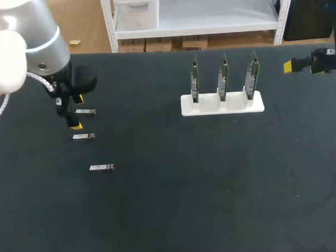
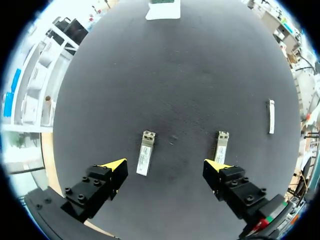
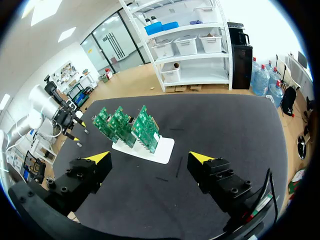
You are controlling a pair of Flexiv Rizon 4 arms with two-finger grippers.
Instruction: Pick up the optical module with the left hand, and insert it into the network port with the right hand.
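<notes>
Three silver optical modules [image 1: 83, 136] lie flat; green port boards [image 1: 222, 79] stand upright

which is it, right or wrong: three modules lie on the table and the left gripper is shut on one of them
Wrong in one respect: the left gripper is open, not shut on a module. The left wrist view shows it spread wide, with all three modules lying loose on the table.

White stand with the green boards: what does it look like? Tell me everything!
The white rectangular stand looks like smooth plastic, a low block. Three green circuit boards stand upright in it, side by side. It lies flat on the black table, towards the far side, right of the middle. Only the boards and the table touch it.
</notes>
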